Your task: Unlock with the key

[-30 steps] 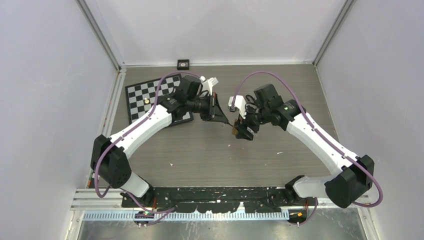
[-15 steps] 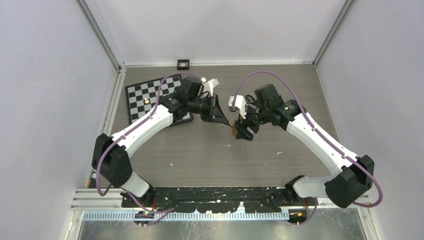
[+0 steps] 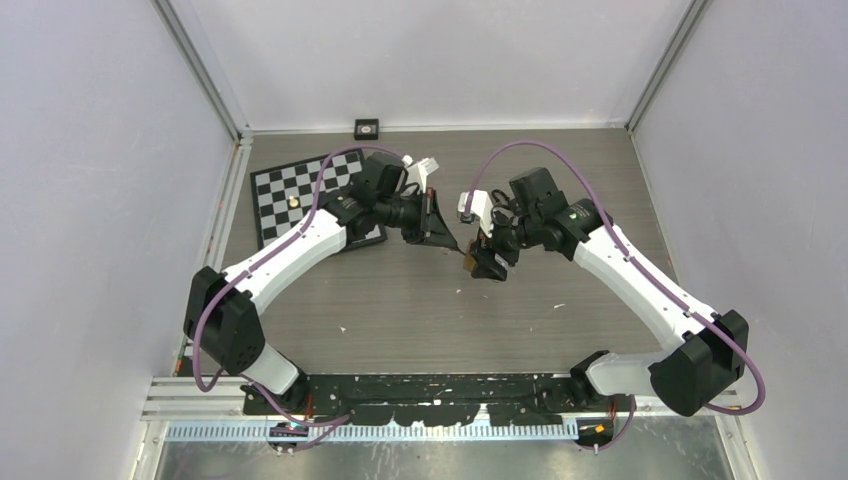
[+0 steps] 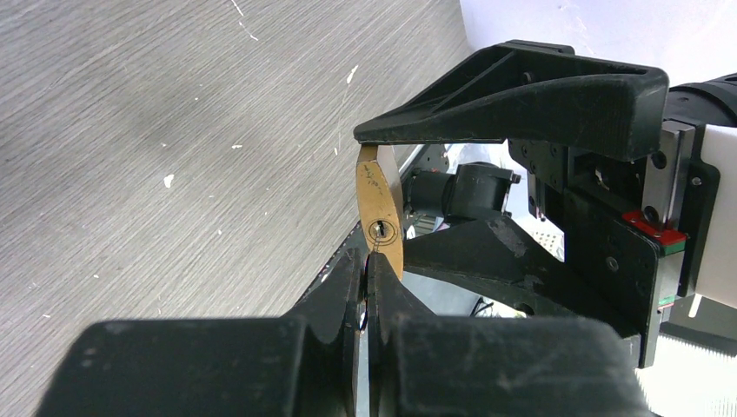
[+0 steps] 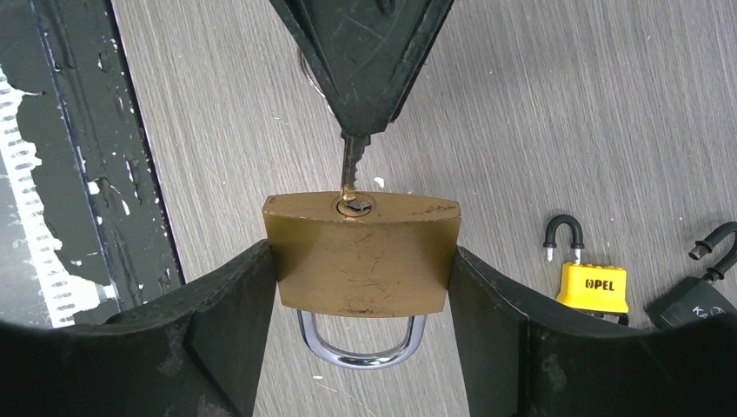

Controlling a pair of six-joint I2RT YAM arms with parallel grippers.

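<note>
A brass padlock [image 5: 361, 256] hangs above the table, my right gripper [image 5: 361, 261] shut on its two sides. Its steel shackle [image 5: 361, 347] looks seated in the body and points back at the wrist. The key [image 5: 350, 169] is pinched in my left gripper [image 4: 365, 261], which is shut on it. The key's tip sits in the keyhole [image 4: 381, 231] on the padlock's bottom face, with most of the blade still showing. In the top view both grippers meet mid-table, the left gripper [image 3: 445, 238] just left of the padlock [image 3: 470, 258].
A yellow padlock [image 5: 591, 282] with its shackle up and a black padlock [image 5: 695, 300] lie on the table below. A checkerboard [image 3: 290, 195] lies at the back left, partly under the left arm. A small black square [image 3: 367, 127] sits at the back wall.
The left gripper has stayed in place. The right arm holds still.
</note>
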